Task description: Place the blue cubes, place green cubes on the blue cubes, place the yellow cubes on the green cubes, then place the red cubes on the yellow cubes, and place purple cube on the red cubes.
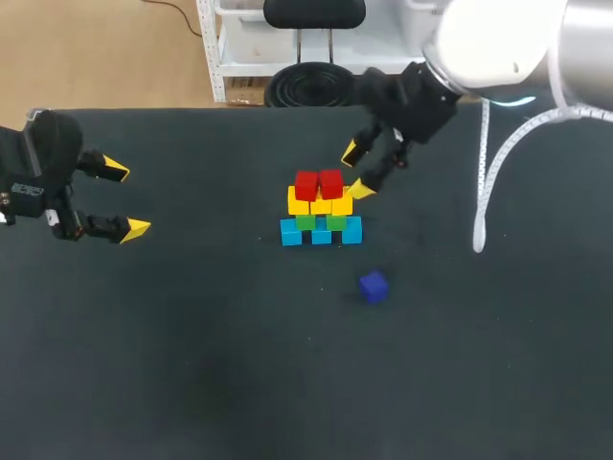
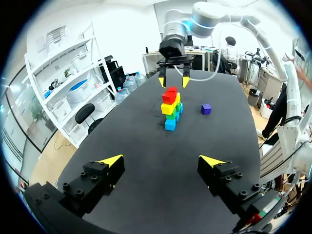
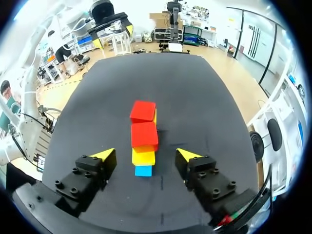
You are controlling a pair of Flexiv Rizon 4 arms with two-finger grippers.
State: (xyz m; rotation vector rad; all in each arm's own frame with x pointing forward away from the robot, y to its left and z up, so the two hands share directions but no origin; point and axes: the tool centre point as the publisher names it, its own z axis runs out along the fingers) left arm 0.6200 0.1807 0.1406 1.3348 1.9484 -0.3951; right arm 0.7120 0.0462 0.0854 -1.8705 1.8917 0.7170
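Small purple cube (image 1: 374, 286): not yet placed.
Right gripper (image 1: 357, 171): jaws wide, empty; you may clip the small red cubes (image 1: 319, 183).
Left gripper (image 1: 124, 199): wide, empty.

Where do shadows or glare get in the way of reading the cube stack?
Head view: the stack is evenly lit, without glare; the purple cube reads dark against the black table, its shadow barely showing. Left wrist view: the stack's layer colours are all distinct. Right wrist view: the red cubes are glare-free; upper cubes, not shadow, hide the green layer.

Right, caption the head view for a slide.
Right gripper open beside the cube stack; purple cube lies apart, left gripper open too.
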